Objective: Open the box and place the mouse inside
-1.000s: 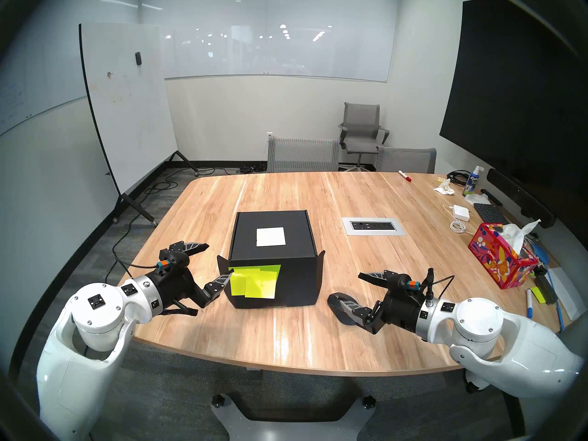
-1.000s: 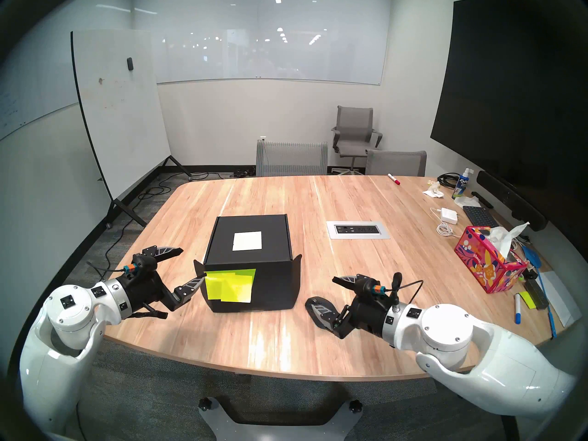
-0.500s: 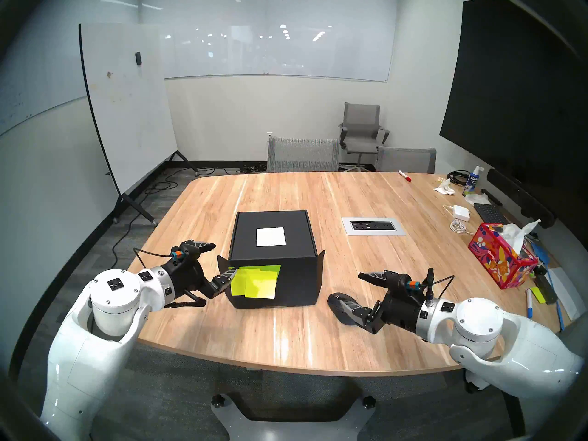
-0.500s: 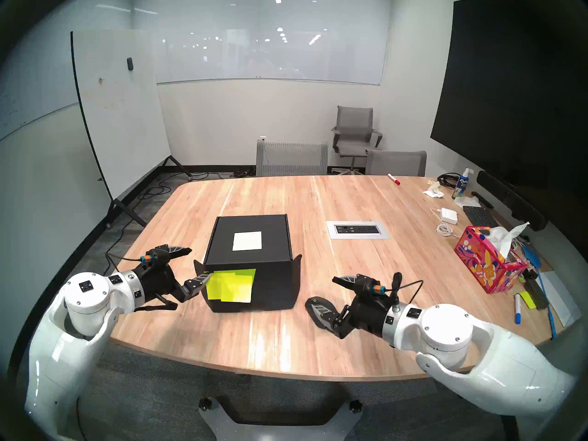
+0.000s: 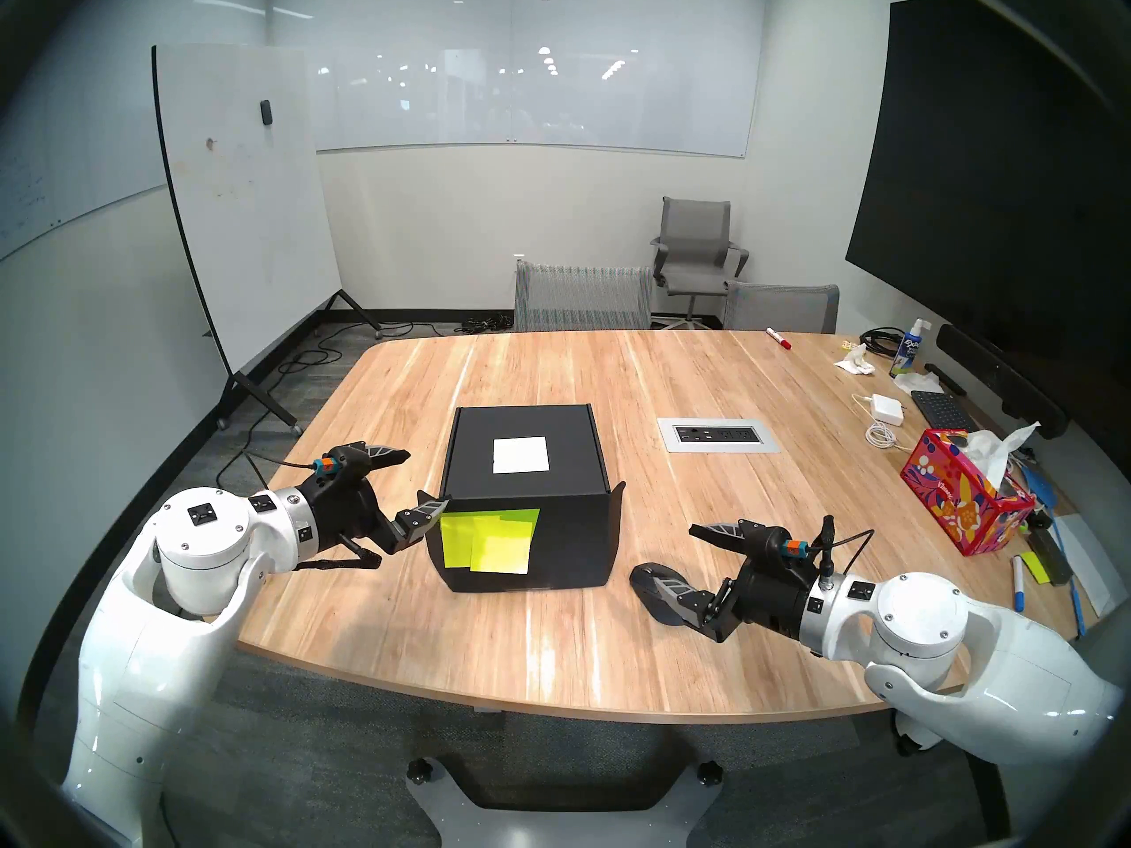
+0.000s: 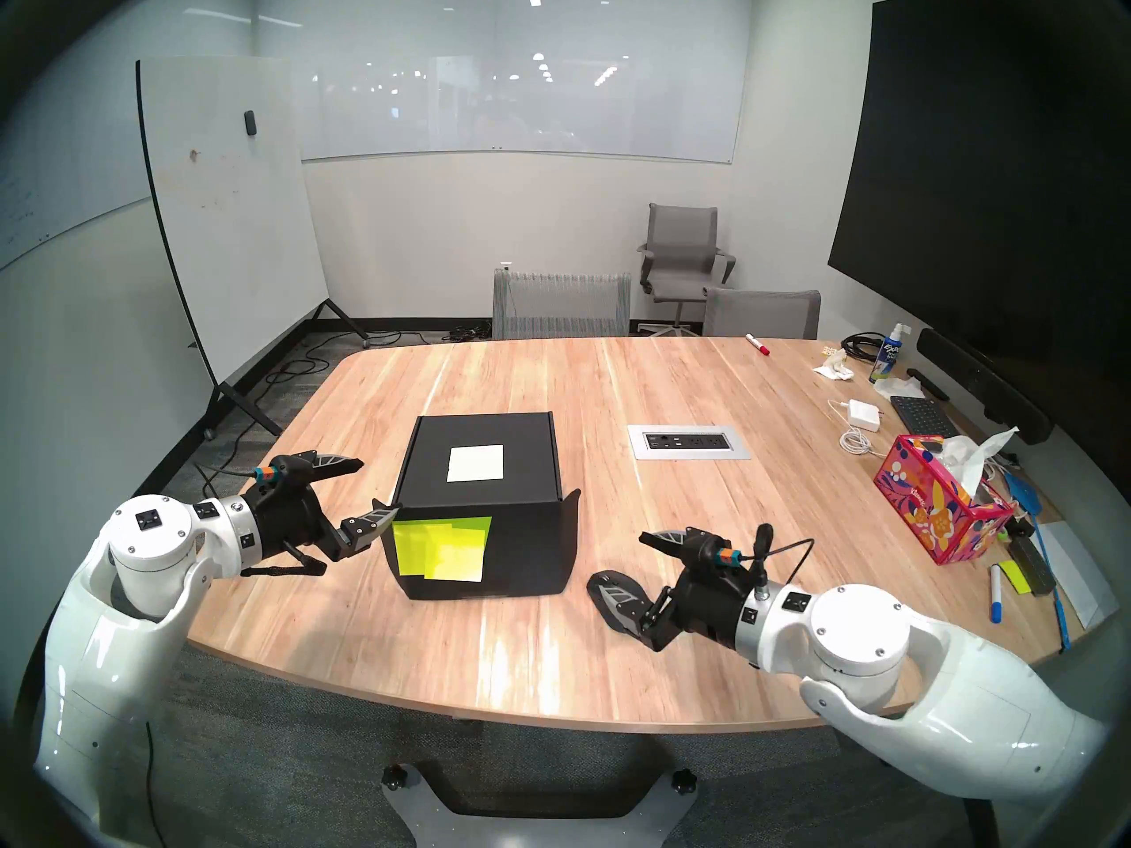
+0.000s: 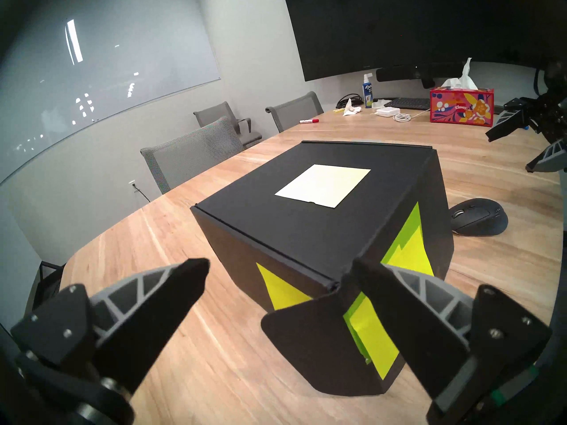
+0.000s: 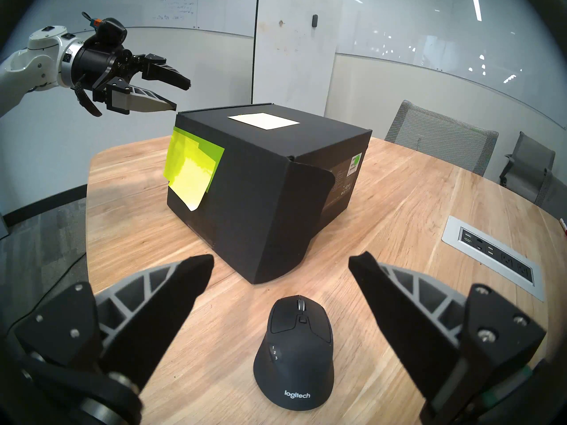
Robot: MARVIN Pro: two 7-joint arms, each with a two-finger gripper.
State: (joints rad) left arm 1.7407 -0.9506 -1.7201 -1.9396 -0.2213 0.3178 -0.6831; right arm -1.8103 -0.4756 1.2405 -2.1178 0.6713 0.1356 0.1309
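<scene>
The left gripper [image 5: 422, 481] hangs wide open and empty at the closed box [image 5: 526, 461] — contact with its side flap can't be judged. Right of it, the mouse [image 8: 294, 354] lies on the table [image 5: 673, 375], half-hidden from the head views behind the right gripper [image 5: 664, 553] — spread wide, holding nothing.

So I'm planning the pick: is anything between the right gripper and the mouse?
Nothing visible. The mouse lies on bare table just ahead of the open right gripper; the closed black box stands beyond it.

Closed black box [image 5: 525, 455] with yellow-green notes; black mouse [image 8: 294, 352] lies just beside.
</scene>
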